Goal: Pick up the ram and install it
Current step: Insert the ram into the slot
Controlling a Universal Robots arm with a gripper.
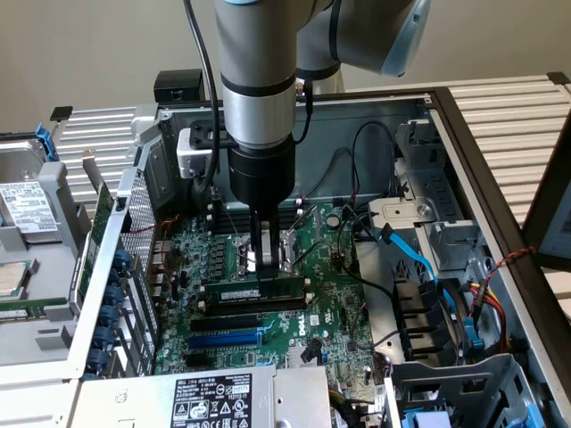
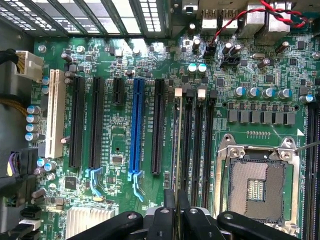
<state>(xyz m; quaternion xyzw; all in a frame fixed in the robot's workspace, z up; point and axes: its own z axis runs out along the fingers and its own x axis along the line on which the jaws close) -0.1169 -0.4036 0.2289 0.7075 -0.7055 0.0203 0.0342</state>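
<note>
Fingers [image 1: 265,260] are clenched on the ram [image 1: 257,292], which is held edge-down right at 6 o'clock below them, long axis lined up along the memory slots [image 2: 197,135].

In the exterior view the arm [image 1: 259,98] runs out past the top edge and its gripper [image 1: 267,267] covers the middle of the ram [image 1: 254,292], while in the wrist view the ram [image 2: 174,150] shows edge-on, its chips unseen, and the fingers' [image 2: 170,200] tips hide the grip itself.
</note>
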